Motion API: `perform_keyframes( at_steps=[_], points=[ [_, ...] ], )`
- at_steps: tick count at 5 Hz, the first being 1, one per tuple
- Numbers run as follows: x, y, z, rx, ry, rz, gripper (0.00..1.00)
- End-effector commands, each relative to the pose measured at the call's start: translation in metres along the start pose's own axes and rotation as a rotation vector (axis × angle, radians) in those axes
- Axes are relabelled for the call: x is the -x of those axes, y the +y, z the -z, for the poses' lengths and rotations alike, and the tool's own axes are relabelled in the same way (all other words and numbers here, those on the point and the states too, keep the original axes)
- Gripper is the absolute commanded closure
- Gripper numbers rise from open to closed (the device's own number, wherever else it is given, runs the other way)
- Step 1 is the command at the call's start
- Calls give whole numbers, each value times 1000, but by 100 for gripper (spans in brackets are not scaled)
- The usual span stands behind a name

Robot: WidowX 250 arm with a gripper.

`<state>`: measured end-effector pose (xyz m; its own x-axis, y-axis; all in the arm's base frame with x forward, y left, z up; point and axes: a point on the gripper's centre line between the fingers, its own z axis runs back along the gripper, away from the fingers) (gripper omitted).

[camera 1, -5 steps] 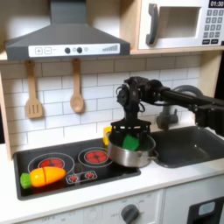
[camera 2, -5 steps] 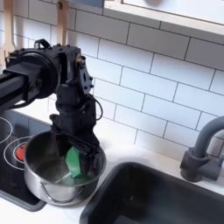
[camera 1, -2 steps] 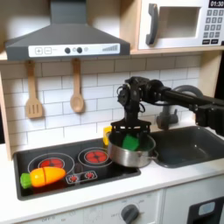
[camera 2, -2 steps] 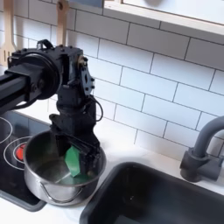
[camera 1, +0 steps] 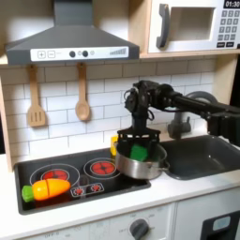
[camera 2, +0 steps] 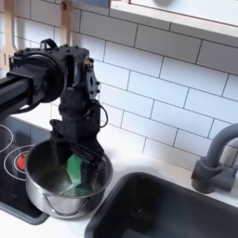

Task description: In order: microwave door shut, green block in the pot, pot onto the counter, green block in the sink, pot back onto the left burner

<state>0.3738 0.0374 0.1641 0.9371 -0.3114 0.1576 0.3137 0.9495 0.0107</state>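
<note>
The small bright green block is still in the shiny round stainless-steel pot, at the open black pincer. The pot is straddling the black cooktop's edge and the white surface, just beside the dark grey sink. Extraction toward the sink is apparently beginning; the microwave door is sitting closed.
</note>
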Motion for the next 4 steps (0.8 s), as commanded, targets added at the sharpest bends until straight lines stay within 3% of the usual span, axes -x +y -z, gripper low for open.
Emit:
perform_keyframes(
  at_steps=[1,2,3,4],
  points=[
    [-1,8,-6,-11,-18,-24,100],
    [-4,7,-10,-9,-30,-28,100],
    [-3,9,-12,-5,-31,-18,27],
    [-2,9,-10,-7,-19,7,0]
  ],
)
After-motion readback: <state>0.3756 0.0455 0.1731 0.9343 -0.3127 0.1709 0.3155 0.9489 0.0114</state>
